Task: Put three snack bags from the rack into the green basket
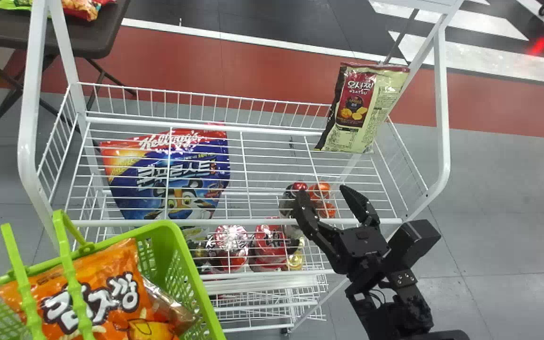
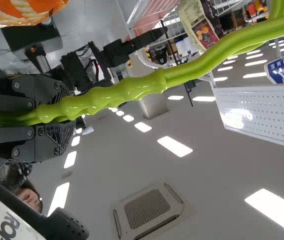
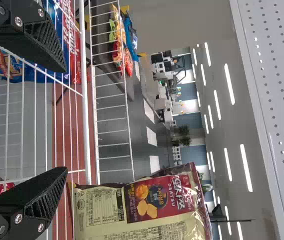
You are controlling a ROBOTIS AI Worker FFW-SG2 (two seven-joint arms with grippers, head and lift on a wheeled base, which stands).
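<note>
Well, the right gripper (image 1: 321, 190) has its two fingers spread wide with nothing between them, at the front rail of the white wire rack (image 1: 234, 222). Ahead of it and a bit to its right, well apart from the fingertips, a cream-and-red snack bag (image 1: 369, 108) sits tilted at the rack's far right corner. To the right gripper's left, and nearer the robot, is the green basket (image 1: 184, 255), with an orange snack bag (image 1: 99, 293) inside and a shiny brown bag (image 1: 175, 307) partly tucked under it. The left gripper (image 2: 64, 116) is closed around the basket's green handles (image 2: 146, 86), which run out from between its fingers. Also left of the right gripper, behind the wires, lies a big blue-and-red bag (image 1: 168, 174). Just beside and beneath the right gripper's fingers, seen through the wires, are small orange-topped items (image 1: 320, 190); lower down and to their left are red-and-white containers (image 1: 272, 245). Far off to its left, beyond the rack, a dark table (image 1: 90, 40) bears colourful packets (image 1: 80, 8).
</note>
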